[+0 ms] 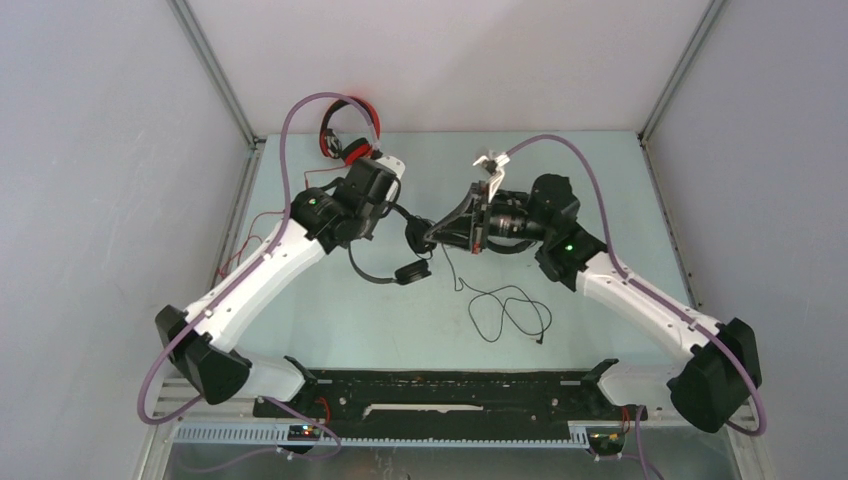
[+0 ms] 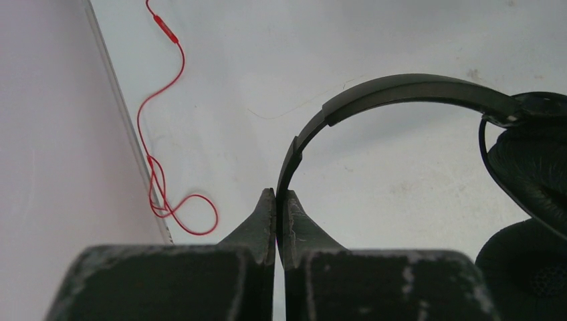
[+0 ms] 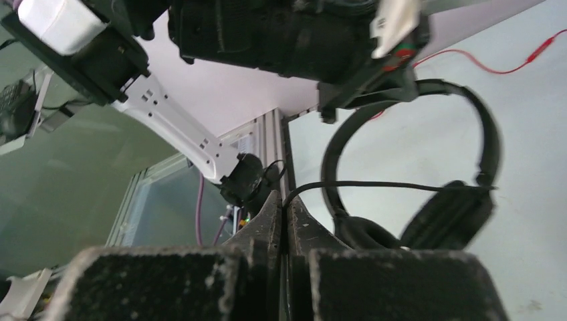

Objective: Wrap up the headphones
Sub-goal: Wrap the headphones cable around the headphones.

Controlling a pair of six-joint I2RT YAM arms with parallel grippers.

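Well away from the red headset [image 1: 352, 150], the black headphones [image 1: 411, 272] hang between my claws. My left claw [image 2: 276, 200] is clamped on the headband [image 2: 401, 90] and my right claw [image 3: 286, 204] is pinched on the thin cable [image 3: 374, 185]. I should hold the band steady and wind with even tension.

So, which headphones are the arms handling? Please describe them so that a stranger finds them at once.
Look at the middle of the pale table, between the two wrists. There are the black headphones, headband pinched by the left fingers, thin black cable pinched by the right fingers. Unlike the red headphones in the far left corner, they are all black.
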